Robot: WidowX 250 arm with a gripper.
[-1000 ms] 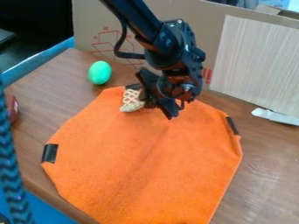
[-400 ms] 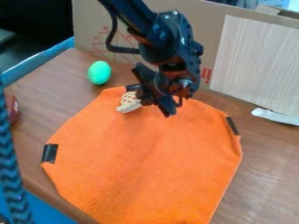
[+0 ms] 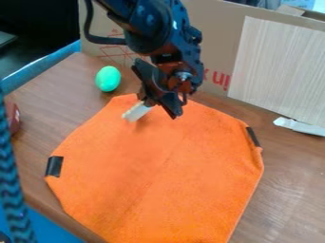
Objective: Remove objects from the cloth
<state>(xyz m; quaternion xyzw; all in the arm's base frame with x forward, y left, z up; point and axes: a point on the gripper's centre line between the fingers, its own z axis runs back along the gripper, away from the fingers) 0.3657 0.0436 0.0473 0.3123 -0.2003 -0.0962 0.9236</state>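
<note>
Pinching the pale toy (image 3: 135, 112) in the end effector (image 3: 158, 105), over the upper left of the cloth (image 3: 158, 166), with its long axis slanting down-left from the grip, so probably best carried leftward onto the bare tabletop (image 3: 63, 99).

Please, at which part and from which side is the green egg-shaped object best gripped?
Probably across its middle, coming from above: the green egg-shaped object looks longer than it is wide, its rounded ends could slip, and nothing leans against its sides.
</note>
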